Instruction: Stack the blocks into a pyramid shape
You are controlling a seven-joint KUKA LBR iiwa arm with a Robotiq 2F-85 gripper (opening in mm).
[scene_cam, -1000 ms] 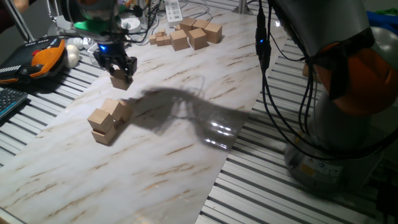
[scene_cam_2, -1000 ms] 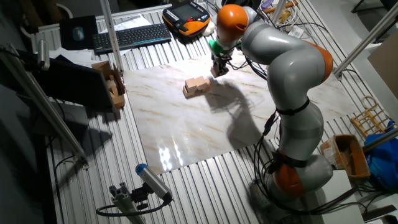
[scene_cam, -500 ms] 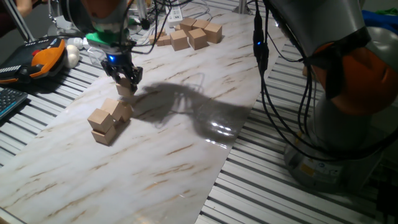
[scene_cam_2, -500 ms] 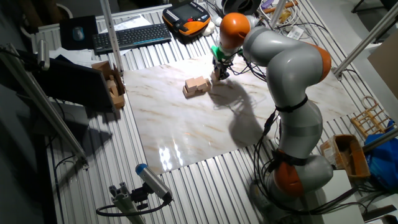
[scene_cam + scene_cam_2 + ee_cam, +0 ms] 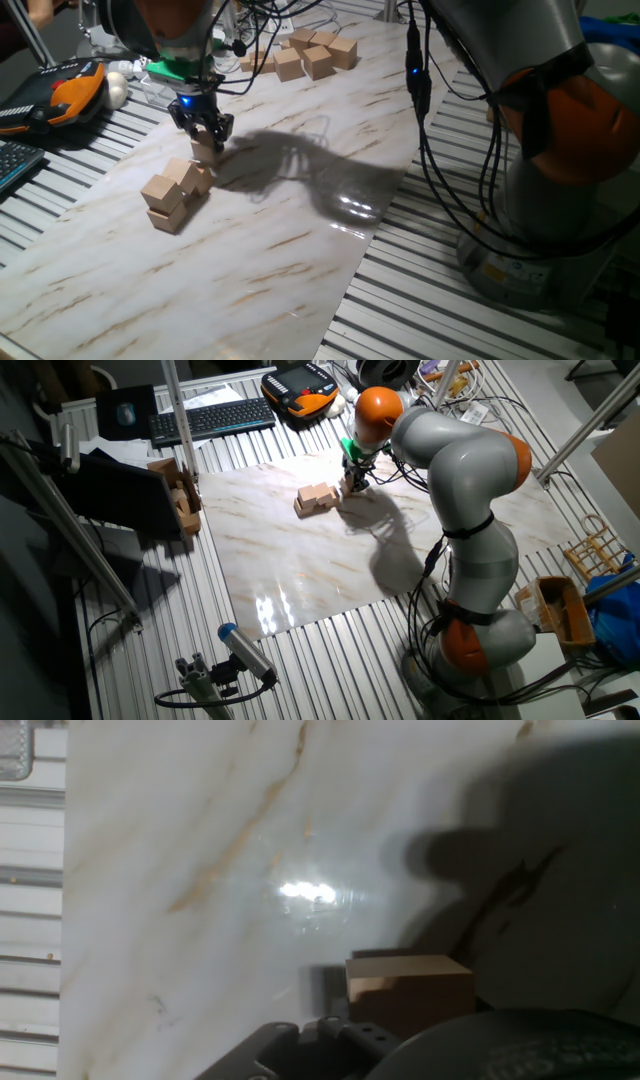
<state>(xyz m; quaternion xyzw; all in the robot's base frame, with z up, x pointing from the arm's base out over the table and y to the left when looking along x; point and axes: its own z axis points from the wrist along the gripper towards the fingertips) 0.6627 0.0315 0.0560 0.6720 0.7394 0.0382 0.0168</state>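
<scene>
my hand [image 5: 207, 137] grips one block [image 5: 205, 148] just above and right beside the far end of the low heap [image 5: 175, 192] on the worktop [image 5: 270, 230], so placing means straight down.

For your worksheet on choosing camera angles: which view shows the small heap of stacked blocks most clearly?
One fixed view: the heap is near and its separate cubes show, with the tool holding a block just beside it. The other fixed view shows the heap small and distant. The hand view shows only one block.
</scene>
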